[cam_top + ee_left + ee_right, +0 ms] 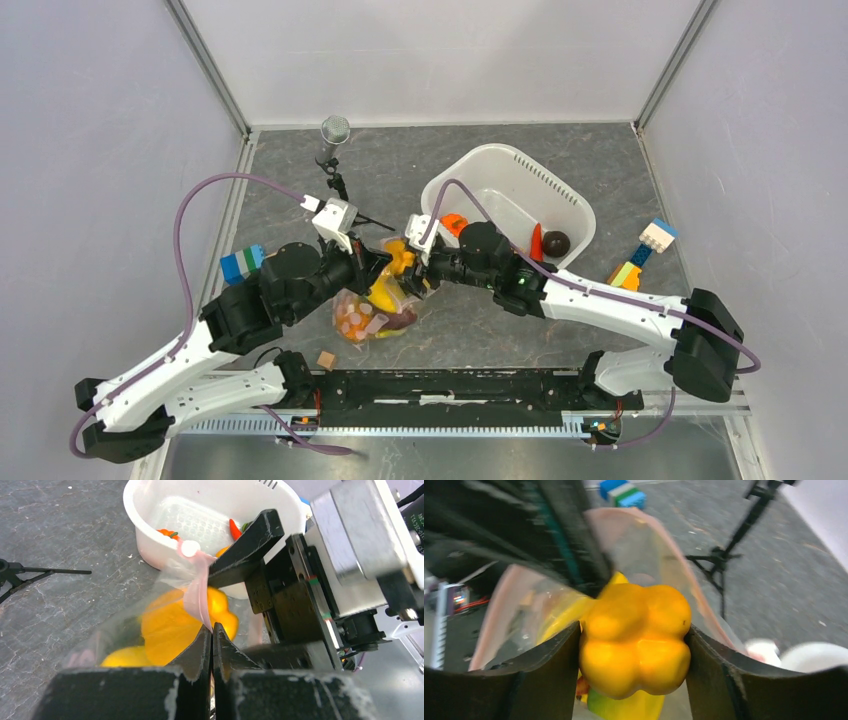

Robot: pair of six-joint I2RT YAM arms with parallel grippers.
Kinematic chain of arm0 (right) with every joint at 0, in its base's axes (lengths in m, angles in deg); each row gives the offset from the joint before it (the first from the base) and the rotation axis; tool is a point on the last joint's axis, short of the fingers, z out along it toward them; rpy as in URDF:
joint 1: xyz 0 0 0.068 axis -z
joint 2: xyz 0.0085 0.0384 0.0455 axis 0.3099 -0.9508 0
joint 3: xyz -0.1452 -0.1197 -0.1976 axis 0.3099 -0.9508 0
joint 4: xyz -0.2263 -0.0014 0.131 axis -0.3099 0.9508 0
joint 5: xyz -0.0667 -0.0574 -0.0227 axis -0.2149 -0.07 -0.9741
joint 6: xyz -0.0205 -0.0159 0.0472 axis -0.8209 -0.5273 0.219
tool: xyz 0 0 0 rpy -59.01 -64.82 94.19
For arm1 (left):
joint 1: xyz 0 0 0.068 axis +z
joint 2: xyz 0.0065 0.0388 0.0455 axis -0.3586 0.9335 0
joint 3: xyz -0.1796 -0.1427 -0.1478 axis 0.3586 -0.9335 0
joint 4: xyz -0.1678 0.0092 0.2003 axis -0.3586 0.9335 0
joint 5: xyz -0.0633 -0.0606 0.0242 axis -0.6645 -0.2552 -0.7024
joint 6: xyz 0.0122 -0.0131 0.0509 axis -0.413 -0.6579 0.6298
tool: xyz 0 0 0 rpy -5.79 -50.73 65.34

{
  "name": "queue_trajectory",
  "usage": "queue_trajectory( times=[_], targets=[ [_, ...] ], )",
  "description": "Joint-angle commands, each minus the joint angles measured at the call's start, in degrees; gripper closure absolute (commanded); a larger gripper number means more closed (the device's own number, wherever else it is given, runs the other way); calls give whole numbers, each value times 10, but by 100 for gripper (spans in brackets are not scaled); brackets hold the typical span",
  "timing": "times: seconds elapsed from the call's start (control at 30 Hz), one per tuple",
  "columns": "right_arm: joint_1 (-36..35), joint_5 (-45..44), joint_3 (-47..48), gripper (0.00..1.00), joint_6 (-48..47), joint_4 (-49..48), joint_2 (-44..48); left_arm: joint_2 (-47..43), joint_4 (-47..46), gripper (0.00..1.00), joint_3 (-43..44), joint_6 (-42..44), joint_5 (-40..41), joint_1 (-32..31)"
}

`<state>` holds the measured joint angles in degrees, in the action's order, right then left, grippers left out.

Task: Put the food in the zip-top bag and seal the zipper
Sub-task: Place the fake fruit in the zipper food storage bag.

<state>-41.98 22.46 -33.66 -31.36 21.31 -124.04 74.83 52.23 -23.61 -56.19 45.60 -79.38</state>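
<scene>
Pinching the narrow pale pink zipper strip (197, 592) of the clear, pink-dotted plastic bag (362, 320) with the left gripper (212, 635), jaws pressed tight on it. Clamping a lumpy yellow toy food piece (636, 647) between the spread fingers of the right gripper (633, 630), at the bag's open mouth. Holding the bag above the grey table (470, 325) between both arms, yellow and orange pieces inside.

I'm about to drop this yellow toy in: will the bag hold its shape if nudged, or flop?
Probably floppy: the bag hangs creased and twisted from the one edge the left claw pinches. Likely light too, so the yellow toy landing could drag it sideways. Its glossy film may slip from the pinch.
</scene>
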Motion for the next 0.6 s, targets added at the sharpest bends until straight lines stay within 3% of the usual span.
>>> queue_trajectory(
  times=[0.0,0.23,0.37,0.4,0.57],
  targets=[
    [-4,162,29,28,-5,-28,-4,-11,-51,98,12,-1,2,-2],
    [-4,106,39,7,-13,9,8,-38,-63,98,-1,-7,27,-2],
    [-5,70,32,5,2,-2,49,-55,-62,98,-11,-13,50,-3],
    [-5,71,27,10,7,-13,64,-59,-60,98,-14,-17,58,-3],
    [-4,62,-9,56,34,-42,111,-90,-56,97,-27,-24,95,-2]
  ],
)
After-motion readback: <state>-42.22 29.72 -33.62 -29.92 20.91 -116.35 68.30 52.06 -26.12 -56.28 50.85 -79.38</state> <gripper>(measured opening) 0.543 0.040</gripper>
